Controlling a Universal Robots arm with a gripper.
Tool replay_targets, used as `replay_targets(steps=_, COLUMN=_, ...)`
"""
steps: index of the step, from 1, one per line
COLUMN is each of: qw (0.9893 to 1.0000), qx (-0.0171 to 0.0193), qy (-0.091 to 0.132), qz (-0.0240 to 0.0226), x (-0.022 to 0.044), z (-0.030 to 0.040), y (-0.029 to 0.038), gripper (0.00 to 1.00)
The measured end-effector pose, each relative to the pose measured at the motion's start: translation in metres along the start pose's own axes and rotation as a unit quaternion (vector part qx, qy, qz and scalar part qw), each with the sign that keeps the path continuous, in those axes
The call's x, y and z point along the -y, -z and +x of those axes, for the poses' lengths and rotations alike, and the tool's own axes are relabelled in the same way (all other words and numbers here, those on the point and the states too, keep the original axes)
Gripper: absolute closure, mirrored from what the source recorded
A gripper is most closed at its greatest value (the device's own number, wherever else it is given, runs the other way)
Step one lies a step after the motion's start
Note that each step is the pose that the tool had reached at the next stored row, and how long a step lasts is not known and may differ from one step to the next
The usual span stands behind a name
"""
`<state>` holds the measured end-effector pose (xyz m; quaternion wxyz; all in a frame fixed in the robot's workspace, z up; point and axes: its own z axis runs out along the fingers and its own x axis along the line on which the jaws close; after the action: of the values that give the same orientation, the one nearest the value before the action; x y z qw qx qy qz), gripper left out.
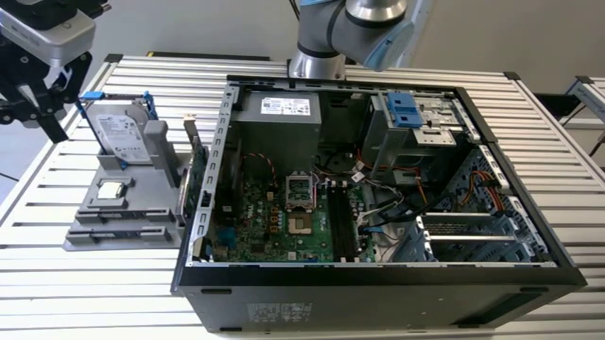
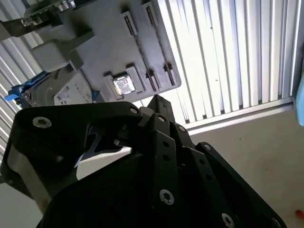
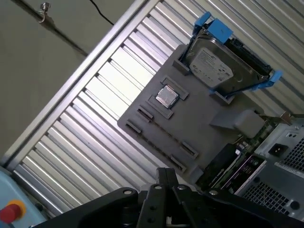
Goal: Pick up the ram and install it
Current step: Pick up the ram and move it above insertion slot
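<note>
First wrist view looks past the gripper [image 3: 165,172] at the grey holder [image 3: 199,137]; the fingers sit pressed together with nothing between them. The ram [image 3: 231,163] stands on edge in the two long slotted rests along one side of the holder. In the exterior view that is the holder's 6 o'clock edge, and the gripper hangs off toward its 10 o'clock.

I judge the stick light, stiff and thin, but fragile. It is best pinched across its flat faces near mid-length, along the free upper edge and away from the contacts.

The holder, resting on the slatted surface [image 1: 95,283], also carries a hard drive [image 1: 123,131] upright at 12 o'clock and a CPU chip [image 1: 112,190] in a central recess. Inside the open case, the long memory slots [image 1: 338,219] look vacant.
</note>
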<state>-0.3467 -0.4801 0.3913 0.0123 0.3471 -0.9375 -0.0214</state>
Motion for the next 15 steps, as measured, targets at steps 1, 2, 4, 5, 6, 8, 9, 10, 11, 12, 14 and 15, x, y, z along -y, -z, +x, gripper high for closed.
replay_targets(steps=1, qw=1.0, qx=-0.0002, qy=0.004, qz=0.0, x=0.0, z=0.0, y=0.0, gripper=1.0)
replay_targets(steps=2, qw=1.0, qx=-0.0003, qy=0.007, qz=0.0001, x=0.0, z=0.0, y=0.0, gripper=1.0)
replay_targets(steps=4, qw=0.9999, qx=-0.0007, qy=0.014, qz=0.0001, x=-0.0001, z=0.0, y=0.0, gripper=1.0)
replay_targets(steps=5, qw=0.9999, qx=-0.0008, qy=0.017, qz=0.0001, x=-0.0001, z=0.0, y=0.0, gripper=1.0)
replay_targets(steps=6, qw=0.9998, qx=-0.001, qy=0.021, qz=0.0002, x=-0.0001, z=0.0, y=0.0, gripper=1.0)
replay_targets(steps=8, qw=0.9996, qx=-0.0013, qy=0.028, qz=0.0002, x=0.0, z=0.0, y=0.0, gripper=1.0)
replay_targets(steps=9, qw=0.9995, qx=-0.0015, qy=0.031, qz=0.0003, x=0.0, z=0.0, y=0.0, gripper=1.0)
replay_targets(steps=10, qw=0.9994, qx=-0.0016, qy=0.035, qz=0.0003, x=0.0, z=0.0, y=0.0, gripper=1.0)
replay_targets(steps=11, qw=0.9993, qx=-0.0017, qy=0.038, qz=0.0005, x=0.0, z=0.0, y=0.0, gripper=1.0)
replay_targets(steps=12, qw=0.9991, qx=-0.0017, qy=0.042, qz=0.0006, x=0.0, z=0.0, y=0.0, gripper=1.0)
replay_targets(steps=14, qw=0.9988, qx=-0.0018, qy=0.049, qz=0.001, x=0.0001, z=0.0, y=0.0, gripper=1.0)
replay_targets(steps=15, qw=0.9986, qx=-0.0017, qy=0.053, qz=0.0012, x=0.0, z=0.0, y=0.0, gripper=1.0)
